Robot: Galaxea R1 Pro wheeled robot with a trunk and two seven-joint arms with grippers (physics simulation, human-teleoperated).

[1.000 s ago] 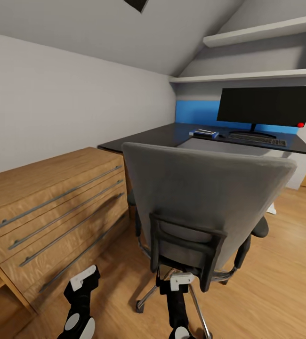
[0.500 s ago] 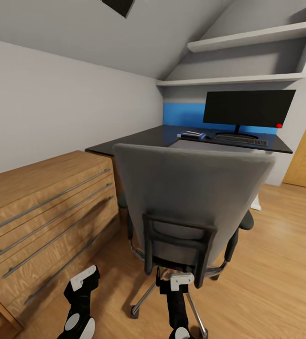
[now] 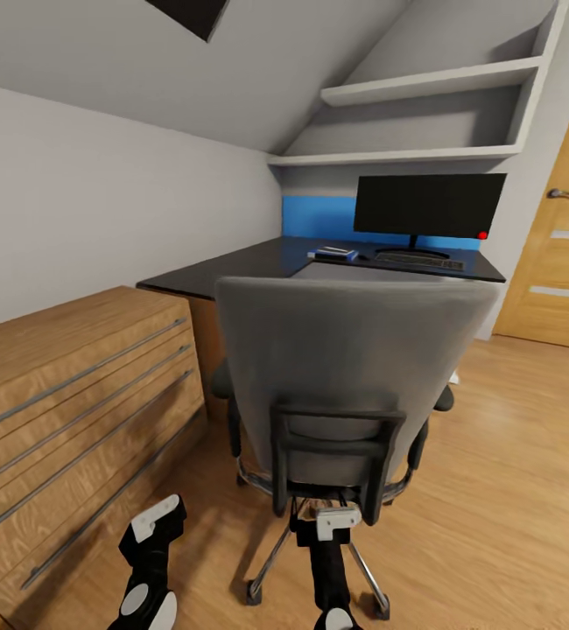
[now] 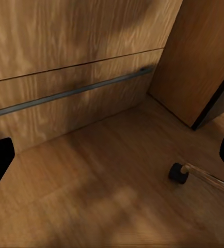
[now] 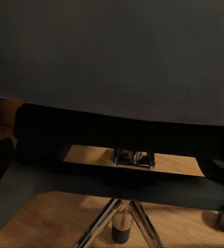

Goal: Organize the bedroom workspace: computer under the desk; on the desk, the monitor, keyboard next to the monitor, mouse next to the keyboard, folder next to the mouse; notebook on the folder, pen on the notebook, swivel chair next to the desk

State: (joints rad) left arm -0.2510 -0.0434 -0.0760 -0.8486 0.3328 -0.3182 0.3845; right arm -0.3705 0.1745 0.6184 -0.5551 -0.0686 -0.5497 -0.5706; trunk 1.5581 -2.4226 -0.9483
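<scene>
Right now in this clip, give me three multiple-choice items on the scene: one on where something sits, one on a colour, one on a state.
1. Where is the swivel chair?
A. Between the robot and the desk, its back towards the camera
B. Tucked under the wall shelves
C. Lying on its side by the door

2. What colour is the wall panel behind the monitor?
A. Green
B. Blue
C. Orange

3. What state is the monitor screen in?
A. Showing a bright white window
B. Cracked and tilted over
C. Dark, upright, with a red dot at its lower corner

Answers:
1. A: the head view shows the grey chair back in front of the black desktop.
2. B: a bright blue strip runs behind the screen.
3. C: the screen is black, standing on its foot behind the keyboard.
</scene>
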